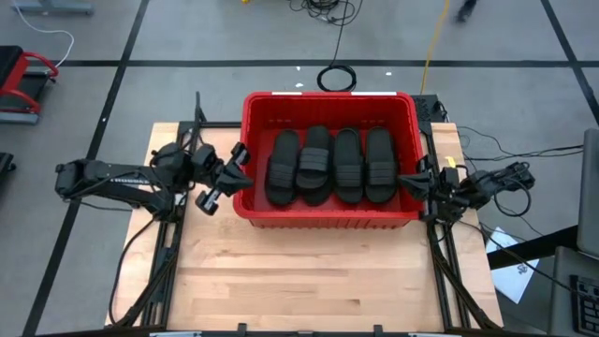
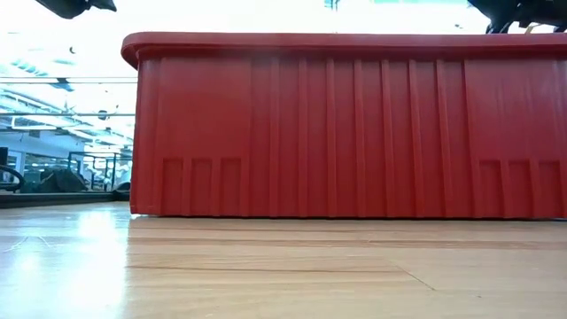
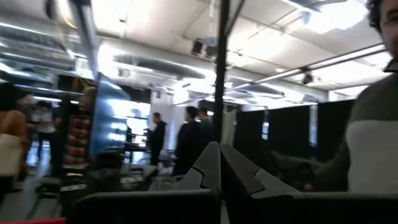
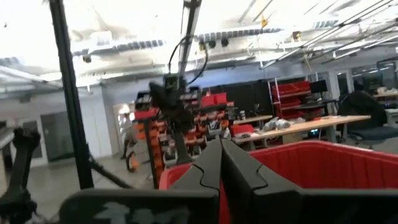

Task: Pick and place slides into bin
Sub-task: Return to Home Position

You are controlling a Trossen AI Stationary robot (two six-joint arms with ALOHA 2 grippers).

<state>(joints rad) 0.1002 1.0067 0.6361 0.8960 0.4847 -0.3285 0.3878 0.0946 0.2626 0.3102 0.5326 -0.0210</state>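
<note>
Evidently the loading is done: the black slides (image 1: 328,167) lie inside the red bin (image 1: 328,95), four showing side by side with their straps up. From above I cannot tell whether others lie under them. No slide shows on the bare wooden tabletop (image 1: 299,281) in front of the bin, and the level view shows only the ribbed front wall.

The left pincer (image 3: 219,155) is closed on nothing, its two dark fingers meeting edge to edge. It sits just beside the bin's left wall and points up into the room. The right pincer (image 4: 221,152) is likewise closed and empty, just beside the bin's right wall, with the red rim showing past its fingers.

What is left, I judge, is only to fold both arms back to rest, and the risk lies in how close they are to the bin. If either wrist swings inward or drops before it has drawn away, it could knock the rolled rim or the wall and shove the bin across the smooth wood. Loose cables (image 1: 510,150) trail beside the right arm and could snag a joint as it retracts. A person's sleeve (image 3: 367,143) also shows close in the left wrist view, so a wide sweep that way would be unwise.
</note>
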